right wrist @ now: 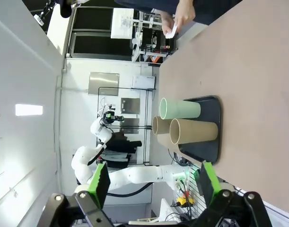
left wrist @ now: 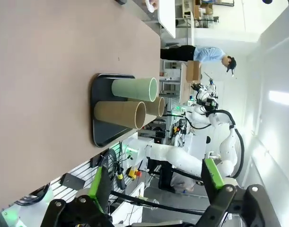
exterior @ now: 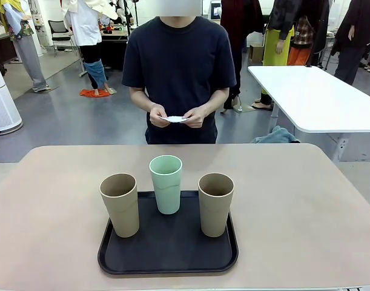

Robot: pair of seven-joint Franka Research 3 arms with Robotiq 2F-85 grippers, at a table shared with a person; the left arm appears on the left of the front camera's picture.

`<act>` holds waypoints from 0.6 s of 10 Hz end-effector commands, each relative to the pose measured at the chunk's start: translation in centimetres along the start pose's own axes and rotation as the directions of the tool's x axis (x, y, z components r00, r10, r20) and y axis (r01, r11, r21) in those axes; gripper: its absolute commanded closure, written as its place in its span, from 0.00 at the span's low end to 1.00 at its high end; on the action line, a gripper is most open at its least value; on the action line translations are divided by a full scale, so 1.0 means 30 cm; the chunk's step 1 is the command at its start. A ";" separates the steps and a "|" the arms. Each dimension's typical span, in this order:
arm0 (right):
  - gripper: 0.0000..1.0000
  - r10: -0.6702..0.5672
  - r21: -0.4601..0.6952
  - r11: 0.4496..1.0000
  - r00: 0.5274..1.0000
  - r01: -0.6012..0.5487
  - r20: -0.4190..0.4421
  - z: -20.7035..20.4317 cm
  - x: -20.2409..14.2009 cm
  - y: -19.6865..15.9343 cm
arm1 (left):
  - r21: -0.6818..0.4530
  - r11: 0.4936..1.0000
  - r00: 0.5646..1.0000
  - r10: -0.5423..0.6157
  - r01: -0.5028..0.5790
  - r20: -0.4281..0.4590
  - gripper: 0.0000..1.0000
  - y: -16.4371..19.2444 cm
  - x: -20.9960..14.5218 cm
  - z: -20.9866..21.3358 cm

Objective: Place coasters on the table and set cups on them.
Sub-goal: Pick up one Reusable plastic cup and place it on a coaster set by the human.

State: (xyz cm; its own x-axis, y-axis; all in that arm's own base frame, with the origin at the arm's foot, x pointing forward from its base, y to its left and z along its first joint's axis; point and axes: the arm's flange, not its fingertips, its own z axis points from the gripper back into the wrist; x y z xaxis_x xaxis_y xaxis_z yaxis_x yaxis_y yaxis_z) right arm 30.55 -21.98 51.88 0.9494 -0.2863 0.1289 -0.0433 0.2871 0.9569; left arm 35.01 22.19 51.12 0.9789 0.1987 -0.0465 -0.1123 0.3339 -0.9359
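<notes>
While pinched at waist height between the person's hands, hang beyond the far edge of the large beige-tan rounded tabletop, touching nothing on it: small thin white scalloped coasters. Cannot tell how many in the stack. Behind them, a person in a dark short-sleeved shirt, facing the table.

Near the robot's edge, at mid-table: flat black rectangular tray with a raised rim. Carries three tall tapered matte handleless tumblers, all upright, mouths open, none touching another. At the tray's left, tan-brown cup; at the middle and farther back, mint green cup; at the right, second tan-brown cup. Stand directly on the tray, no disc beneath any.

From the left wrist: left gripper spread wide, green pads far apart, nothing between them, well apart from the tray. From the right wrist: right gripper likewise gaping and empty, also well clear of tray and cups.
</notes>
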 end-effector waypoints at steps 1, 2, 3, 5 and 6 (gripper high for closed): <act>0.00 0.057 -0.033 0.998 0.997 -0.059 -0.042 0.010 -0.039 0.023 | 0.063 0.998 0.996 -0.011 0.016 -0.088 0.00 -0.033 -0.037 -0.002; 0.00 0.110 -0.155 0.980 0.988 -0.126 -0.109 -0.051 -0.051 0.059 | 0.000 1.000 1.000 0.000 0.000 0.000 0.00 0.000 0.000 0.000; 0.00 0.019 -0.009 1.000 1.000 -0.019 -0.004 0.015 -0.019 0.009 | 0.000 1.000 1.000 0.000 0.000 0.000 0.00 0.000 0.000 0.000; 0.00 0.019 -0.009 1.000 1.000 -0.019 -0.004 0.015 -0.019 0.009 | 0.000 1.000 1.000 0.000 0.000 0.000 0.00 0.000 0.000 0.000; 0.00 0.019 -0.009 1.000 1.000 -0.019 -0.004 0.015 -0.019 0.009 | 0.000 1.000 1.000 0.000 0.000 0.000 0.00 0.000 0.000 0.000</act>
State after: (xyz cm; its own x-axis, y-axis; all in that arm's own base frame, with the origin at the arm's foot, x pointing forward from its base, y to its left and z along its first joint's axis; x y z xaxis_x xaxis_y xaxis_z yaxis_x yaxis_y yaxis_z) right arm 29.80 -22.02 52.07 0.9523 -0.2652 0.1511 -0.0593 0.3251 0.9438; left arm 34.87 22.20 51.04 0.9814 0.1833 -0.0574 -0.1176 0.3373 -0.9340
